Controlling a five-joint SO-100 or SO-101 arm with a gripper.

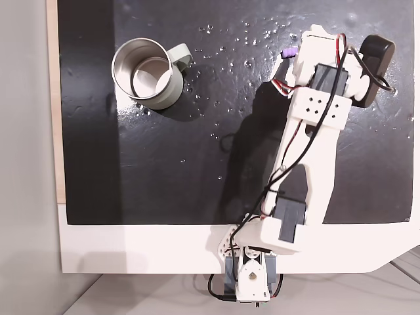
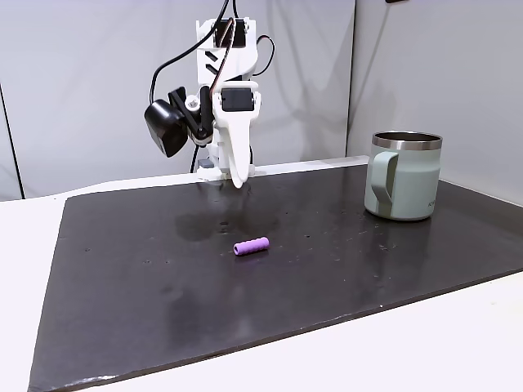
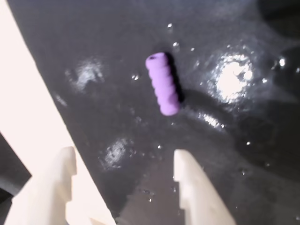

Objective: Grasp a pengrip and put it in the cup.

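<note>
1. Two white jaws fill the bottom of my wrist view, spread apart and holding nothing; gripper (image 3: 126, 164).
2. Ahead of that gap lies the pengrip (image 3: 162, 83), flat on the dark mat, its long axis running roughly away from the jaws.
3. I judge a short advance and descent would straddle it.
4. My cup (image 2: 402, 175) stands well apart, toward the table's far right corner in a fixed view.

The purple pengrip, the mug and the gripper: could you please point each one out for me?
purple pengrip (image 3: 162, 84), wrist view, middle of its ribbed side.
mug (image 2: 413, 184), a fixed view, pale grey-green outer wall.
gripper (image 3: 126, 166), wrist view, midway between its two white fingertips, jaws apart.
</note>
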